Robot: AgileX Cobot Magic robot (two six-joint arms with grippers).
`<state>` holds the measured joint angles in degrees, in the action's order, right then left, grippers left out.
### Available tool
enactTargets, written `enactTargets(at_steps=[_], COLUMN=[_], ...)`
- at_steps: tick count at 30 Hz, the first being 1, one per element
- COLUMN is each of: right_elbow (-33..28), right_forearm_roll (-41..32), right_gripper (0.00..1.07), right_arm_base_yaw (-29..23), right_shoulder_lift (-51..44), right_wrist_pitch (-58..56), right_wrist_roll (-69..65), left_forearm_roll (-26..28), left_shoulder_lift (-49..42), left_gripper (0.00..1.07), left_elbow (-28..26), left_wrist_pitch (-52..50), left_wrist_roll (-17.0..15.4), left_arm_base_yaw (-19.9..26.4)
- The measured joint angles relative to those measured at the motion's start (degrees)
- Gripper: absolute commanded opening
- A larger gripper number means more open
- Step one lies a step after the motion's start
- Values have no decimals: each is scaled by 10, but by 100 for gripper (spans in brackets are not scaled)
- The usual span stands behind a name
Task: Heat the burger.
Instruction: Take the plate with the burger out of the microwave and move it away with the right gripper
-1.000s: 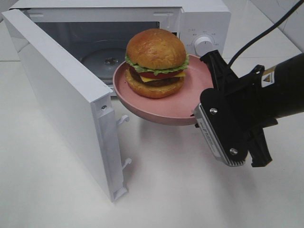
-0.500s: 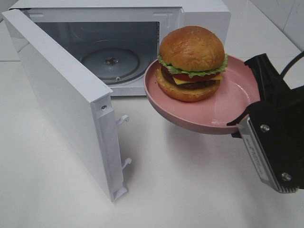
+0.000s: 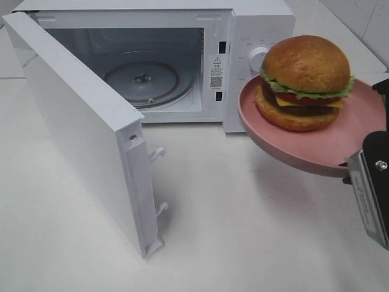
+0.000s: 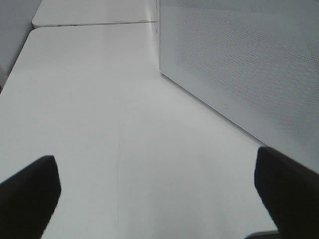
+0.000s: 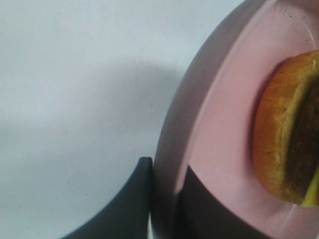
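Burger (image 3: 306,82) with a golden-brown domed bun, a frill of green lettuce, red tomato, yellow cheese and a dark patty, sitting on a round pink plate (image 3: 285,139). The plate is held up in the air, clear of the white table (image 3: 243,237), in front of the microwave's control panel and off to the side of its open cavity — the burger is outside the oven, not in it.

The right gripper (image 5: 167,199) is clamped on the plate's rim: in the right wrist view one dark finger (image 5: 127,204) lies under the rim and the other lies on the plate's upper face, with the edge of the bun close by. From the high camera only a dark and silver part of this gripper shows, at the plate's far edge from the microwave.

The white microwave (image 3: 255,24) stands at the back of the table. Its door (image 3: 85,134) is swung wide open toward the camera, on the side of the cavity away from the plate. Inside, a round glass turntable (image 3: 143,79) lies bare. A white dial (image 3: 259,58) sits on the control panel, just behind the plate's rim.

The left gripper (image 4: 159,191) has its two dark fingertips (image 4: 30,194) spread wide apart over bare table, beside the perforated face of the microwave door — nothing between them.
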<state>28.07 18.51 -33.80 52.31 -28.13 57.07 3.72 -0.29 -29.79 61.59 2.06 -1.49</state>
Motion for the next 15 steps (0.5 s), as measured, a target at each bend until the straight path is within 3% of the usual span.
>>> enactTargets(at_steps=[8,15], right_elbow=[0,-1], right_forearm_roll=[111,167], right_gripper=[0,0], right_arm_base_yaw=[0,0], right_shoulder_lift=[-3,-3], right_wrist_pitch=[-50,-104], right_wrist_roll=[-191,-317], left_forearm_roll=[0,0], left_shoulder_lift=[0,0], left_gripper=[98,98], left_elbow=[0,0], left_wrist_pitch=[0,0], left_wrist_roll=[0,0], left_arm_base_yaw=[0,0])
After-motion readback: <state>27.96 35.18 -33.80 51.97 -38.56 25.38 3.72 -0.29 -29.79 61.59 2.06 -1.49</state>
